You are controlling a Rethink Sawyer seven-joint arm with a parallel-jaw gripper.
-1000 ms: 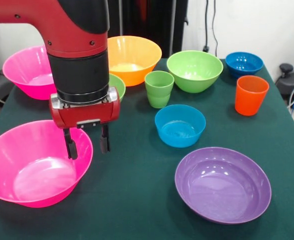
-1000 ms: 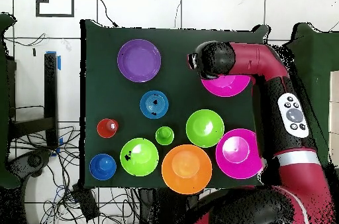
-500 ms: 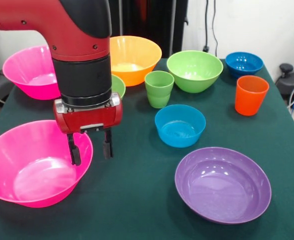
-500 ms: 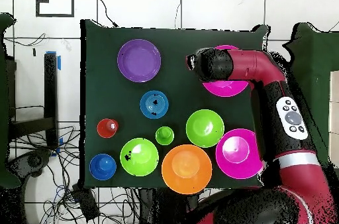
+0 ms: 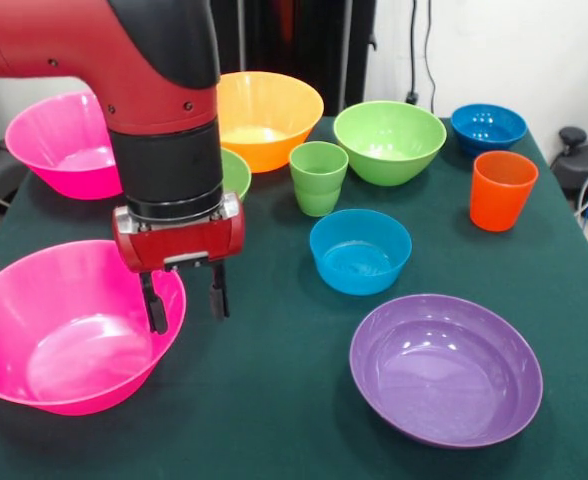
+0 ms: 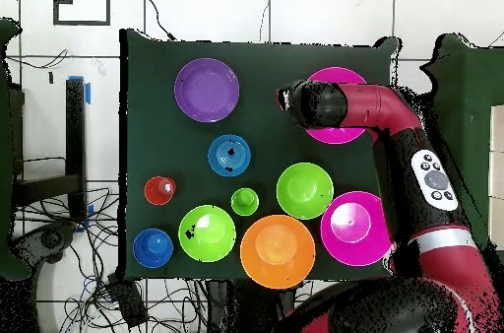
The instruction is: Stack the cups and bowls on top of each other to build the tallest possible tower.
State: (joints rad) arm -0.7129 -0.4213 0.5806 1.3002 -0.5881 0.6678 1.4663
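The claw [image 5: 185, 305] hangs with its two fingers apart, straddling the rim of the near pink bowl [image 5: 69, 340] — one finger [image 5: 155, 312] sits inside the bowl's wall, the other just outside it over the table [image 5: 274, 400]. That straddle is what the coming move turns on: the rim runs between the fingers, directly below and slightly toward the bowl's side, so a short drop and a squeeze would, I judge, pinch the wall. The bowl is round, so it has no long axis to line up with; only the rim's local direction matters, and it passes roughly crosswise through the gap. From overhead the arm's head covers that bowl's edge, so the fingers cannot be checked there.

Nothing is stacked yet. Everything else lies apart from the claw: the second pink bowl [image 5: 62, 145] and the orange bowl [image 5: 264, 115] behind it, a green bowl [image 5: 235, 170] partly hidden just behind the wrist, the light green cup [image 5: 318, 177] and the larger green bowl [image 5: 389, 140] beyond. To the claw's other side sit a blue bowl [image 5: 360, 250] and the purple bowl [image 5: 445, 368]; the orange cup [image 5: 501, 189] and the far blue bowl [image 5: 488, 128] are well apart.

No brand, label or writing is readable on any piece.
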